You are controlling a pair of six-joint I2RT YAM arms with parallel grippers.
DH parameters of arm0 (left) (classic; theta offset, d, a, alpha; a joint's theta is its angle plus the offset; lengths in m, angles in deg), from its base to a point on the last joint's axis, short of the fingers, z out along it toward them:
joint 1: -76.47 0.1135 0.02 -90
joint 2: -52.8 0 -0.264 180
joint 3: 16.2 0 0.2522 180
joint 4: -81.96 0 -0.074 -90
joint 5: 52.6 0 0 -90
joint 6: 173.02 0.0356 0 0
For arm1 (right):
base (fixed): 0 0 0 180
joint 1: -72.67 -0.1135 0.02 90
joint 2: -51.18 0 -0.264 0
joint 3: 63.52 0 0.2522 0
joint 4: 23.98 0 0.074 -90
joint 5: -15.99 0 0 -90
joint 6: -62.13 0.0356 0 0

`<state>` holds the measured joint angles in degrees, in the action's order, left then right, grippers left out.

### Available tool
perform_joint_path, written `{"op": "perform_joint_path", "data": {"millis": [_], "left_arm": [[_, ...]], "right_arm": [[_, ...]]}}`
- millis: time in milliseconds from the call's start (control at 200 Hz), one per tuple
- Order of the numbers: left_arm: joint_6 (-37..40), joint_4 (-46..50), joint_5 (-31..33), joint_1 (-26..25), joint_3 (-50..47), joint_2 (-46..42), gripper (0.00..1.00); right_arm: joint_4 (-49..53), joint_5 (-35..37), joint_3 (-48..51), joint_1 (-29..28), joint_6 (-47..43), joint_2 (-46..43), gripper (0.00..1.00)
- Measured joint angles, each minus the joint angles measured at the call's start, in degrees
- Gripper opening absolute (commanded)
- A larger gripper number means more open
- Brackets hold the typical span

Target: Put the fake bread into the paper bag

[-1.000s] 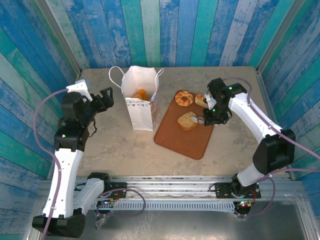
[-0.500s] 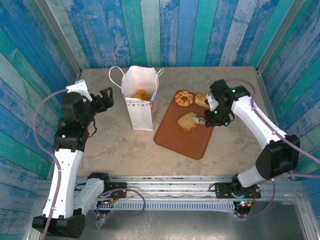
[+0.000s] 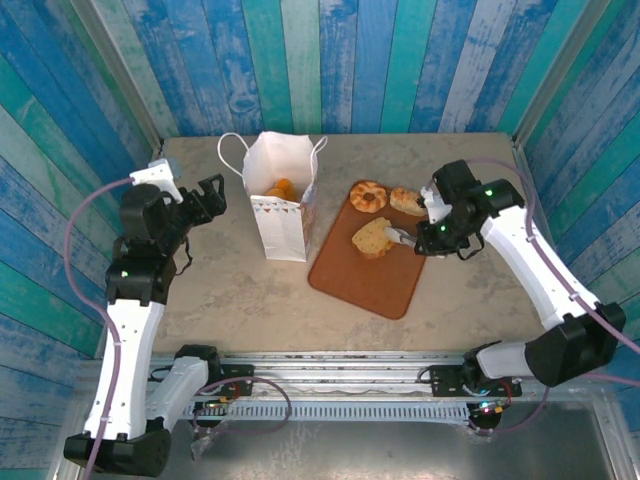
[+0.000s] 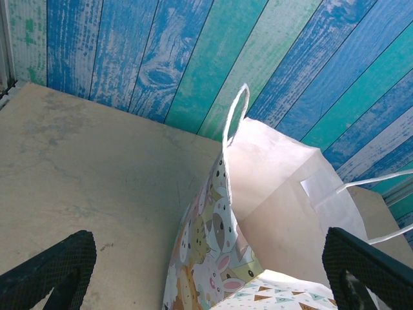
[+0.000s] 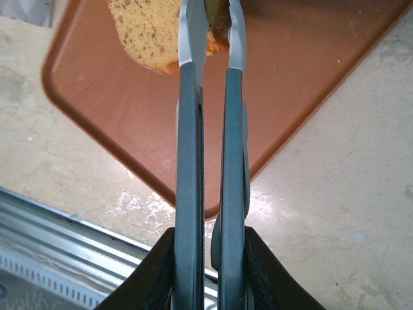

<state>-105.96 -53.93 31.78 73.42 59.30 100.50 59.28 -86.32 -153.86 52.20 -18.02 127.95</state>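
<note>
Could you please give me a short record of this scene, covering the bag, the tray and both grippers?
bag: white paper bag with loop handles, upright, open, orange pastries inside
tray: flat brown tray right of bag, round bun and small roll at its far end
right gripper: shut on tongs holding golden toast slice over tray
left gripper: open, left of bag

The toast slice runs off the right wrist view's top edge. The paper bag hides most bread inside it.
</note>
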Motion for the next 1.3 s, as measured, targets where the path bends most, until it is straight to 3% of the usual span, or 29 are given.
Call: {"op": "perform_joint_path", "data": {"millis": [586, 942, 1082, 1302], "left_arm": [[-0.04, 5.07, -3.96, 0.00, 3.34, 7.19, 0.94], [-1.60, 1.42, -12.63, 0.42, 3.50, 14.47, 1.00], [-2.23, -0.39, -15.04, 1.05, 3.50, 17.00, 0.85], [-3.30, -3.74, -18.95, 1.57, 3.45, 19.93, 0.76]], "right_arm": [[-0.09, -12.37, -0.42, -7.19, 2.84, -14.32, 0.07], [-4.17, -16.68, -8.90, -10.23, 5.77, -13.73, 0.06], [-7.80, -17.33, -14.03, -11.10, 7.98, -10.49, 0.05], [-16.74, -17.77, -17.53, -12.41, 12.63, -5.27, 0.05]]}}
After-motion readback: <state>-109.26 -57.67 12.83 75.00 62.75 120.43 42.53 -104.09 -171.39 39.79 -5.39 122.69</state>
